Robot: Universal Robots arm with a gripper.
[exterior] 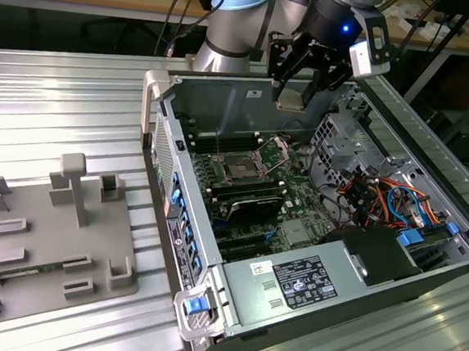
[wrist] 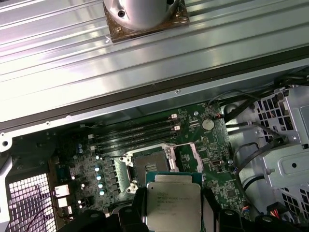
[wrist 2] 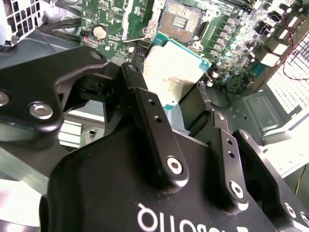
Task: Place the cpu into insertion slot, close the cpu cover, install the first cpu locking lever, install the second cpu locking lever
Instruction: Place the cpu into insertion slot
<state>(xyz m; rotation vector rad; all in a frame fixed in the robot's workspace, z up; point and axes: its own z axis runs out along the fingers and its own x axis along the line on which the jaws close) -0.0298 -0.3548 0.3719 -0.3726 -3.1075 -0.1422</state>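
- I see the gripper hanging over the open computer case. Its fingers are clenched on two opposite edges of the cpu. The chip is in the air, with its metal top toward the wrist, and it touches nothing on the board.
- The insertion slot lies uncovered below. On the exterior view's clock face the cpu sits at about one o'clock from it, and I judge it to be well above.
- My first worry: only the thin edges are pinched. If the arm jerks, the chip may slip or turn in the grasp and drop on the bare contacts of the slot.
- My second worry: in the second wrist view the cpu seems tilted against the board. If it comes down skew or shifted, one corner meets the rim and the contacts can bend. I cannot tell whether its corner mark agrees with the slot.
- The cpu cover stands open just beside the slot, at about two o'clock from it. I think a finger can strike it on the way down.
- The long black memory slots run near the socket.
- A bundle of orange and blue cables lies at three o'clock from the slot, well apart. A grey parts tray lies at eight o'clock, outside the case. Neither is in the way.
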